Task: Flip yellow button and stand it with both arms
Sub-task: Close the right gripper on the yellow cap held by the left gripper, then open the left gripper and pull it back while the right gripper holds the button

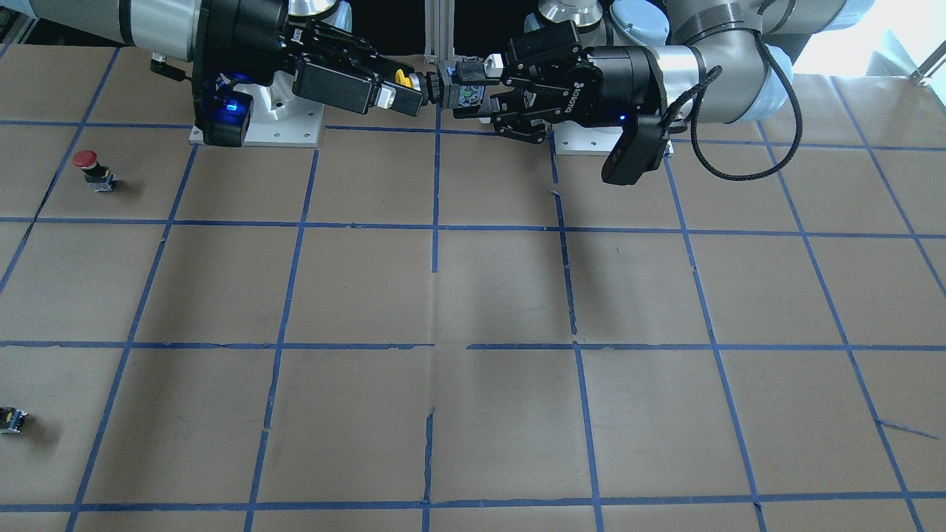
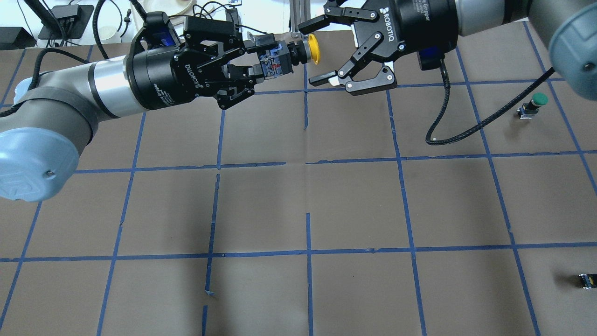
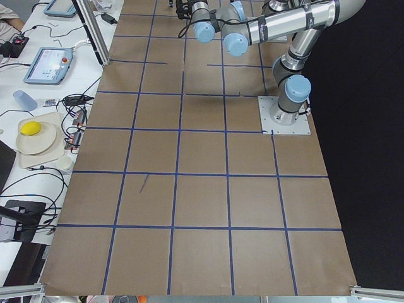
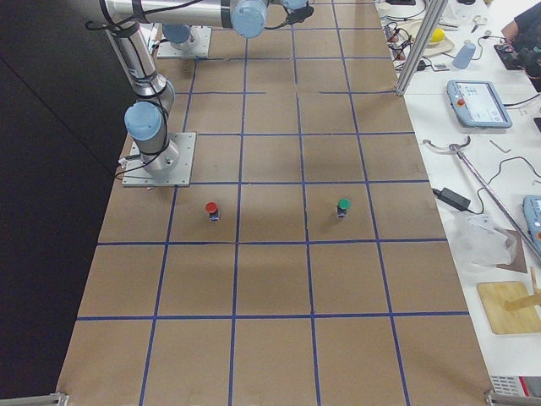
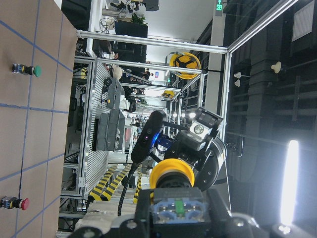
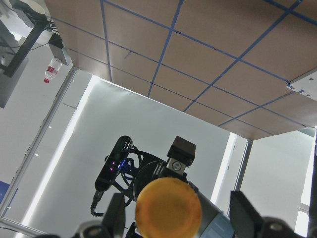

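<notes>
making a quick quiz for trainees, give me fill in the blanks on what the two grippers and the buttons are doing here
The left gripper holds a small black-bodied push button whose round cap is ___.
The right gripper, fingers either side of that cap, is ___.
In the overhead view, the second button, standing on the brown paper-covered table, has a ___ cap.
Missing words: yellow; open; green.
</notes>
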Motion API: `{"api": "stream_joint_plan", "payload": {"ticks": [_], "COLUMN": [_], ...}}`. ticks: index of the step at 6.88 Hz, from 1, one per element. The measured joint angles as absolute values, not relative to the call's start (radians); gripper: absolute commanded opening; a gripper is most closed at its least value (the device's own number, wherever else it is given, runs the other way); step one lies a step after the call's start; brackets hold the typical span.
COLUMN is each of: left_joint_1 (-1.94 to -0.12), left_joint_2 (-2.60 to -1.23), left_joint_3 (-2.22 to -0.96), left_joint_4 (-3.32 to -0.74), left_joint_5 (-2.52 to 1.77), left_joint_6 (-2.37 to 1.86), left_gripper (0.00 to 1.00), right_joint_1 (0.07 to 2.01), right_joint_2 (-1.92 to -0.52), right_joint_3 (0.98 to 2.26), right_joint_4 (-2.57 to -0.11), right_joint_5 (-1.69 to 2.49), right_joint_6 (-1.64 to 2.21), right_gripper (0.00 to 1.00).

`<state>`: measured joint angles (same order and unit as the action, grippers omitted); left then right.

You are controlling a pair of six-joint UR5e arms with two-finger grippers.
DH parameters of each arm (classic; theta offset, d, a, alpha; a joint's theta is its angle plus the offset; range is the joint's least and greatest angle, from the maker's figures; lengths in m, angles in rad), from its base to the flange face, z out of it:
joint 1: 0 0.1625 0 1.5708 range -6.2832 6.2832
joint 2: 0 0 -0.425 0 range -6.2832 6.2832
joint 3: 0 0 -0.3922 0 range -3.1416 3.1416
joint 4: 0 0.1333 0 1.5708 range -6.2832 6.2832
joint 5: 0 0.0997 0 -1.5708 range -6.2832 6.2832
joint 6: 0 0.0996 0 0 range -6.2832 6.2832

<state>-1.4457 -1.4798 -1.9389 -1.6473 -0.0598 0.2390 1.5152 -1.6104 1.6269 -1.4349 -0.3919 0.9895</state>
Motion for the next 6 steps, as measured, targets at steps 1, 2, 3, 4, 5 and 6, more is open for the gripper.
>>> {"api": "stream_joint_plan", "payload": {"ticks": [1,2,3,4,5,6], "left_joint_1": [-1.446,-1.446,-1.446,-1.446,-1.446,-1.447], "left_joint_2": [-1.478,-1.477,-1.477,-1.477,-1.476,-1.476], "left_joint_3": [-1.940,-1.941,-1.942,-1.943,-1.943,-1.942], "left_joint_4": [-1.647,-1.647,-1.647,-1.647,-1.647,-1.648], "left_joint_5": [-0.059,-0.059,-0.059,-0.059,-0.055,-0.051], "left_joint_6": [0.238,0.239,0.237,0.233,0.231,0.230], "left_gripper": [0.18,0.22,0.61,1.00,1.00,1.00], "right_joint_1": [1.515,1.514,1.514,1.513,1.511,1.509], "right_joint_2": [-1.615,-1.617,-1.618,-1.618,-1.618,-1.618], "right_joint_3": [1.630,1.631,1.632,1.632,1.631,1.630], "right_joint_4": [-1.435,-1.435,-1.436,-1.436,-1.436,-1.437], "right_joint_5": [-0.391,-0.391,-0.391,-0.392,-0.392,-0.393], "right_joint_6": [0.989,0.988,0.988,0.988,0.989,0.991], "right_gripper": [0.20,0.19,0.18,0.18,0.18,0.18]}}
